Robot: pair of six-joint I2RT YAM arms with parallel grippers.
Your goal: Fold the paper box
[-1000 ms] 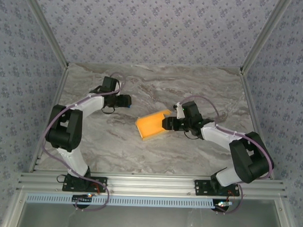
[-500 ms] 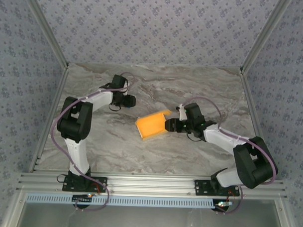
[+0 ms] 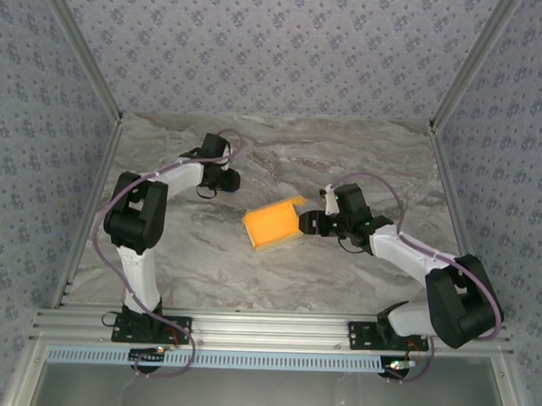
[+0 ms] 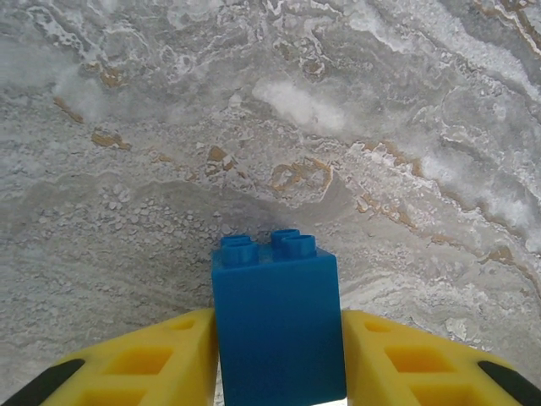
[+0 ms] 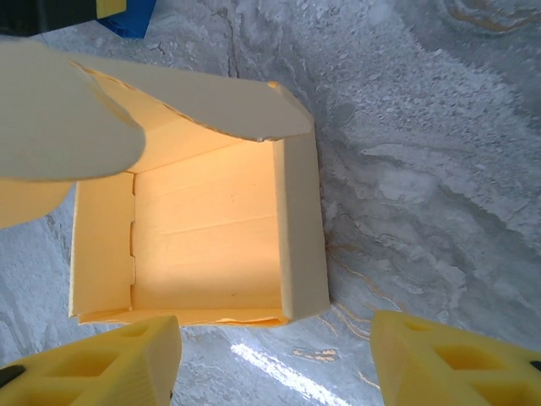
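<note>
Right tool [image 5: 275, 328] spread wide and empty at the paper box [image 5: 207, 228]; left tool [image 4: 279, 334] clenched on a blue brick [image 4: 275, 283].
The box lies open mid-way across the bench [image 3: 370, 162], just ahead of the right tool, one flap leaning over its mouth. Thin card: probably light, easily creased, apt to slide on marble; best pinched gently at a wall edge or the loose flap. No brand, label or writing is readable.

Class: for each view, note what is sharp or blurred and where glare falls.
Right wrist view: one flap of the paper box is blurred, its floor brightly lit, a glare streak on the table. Left wrist view: blue brick and table sharp. Top external view: even light, soft shadows.
</note>
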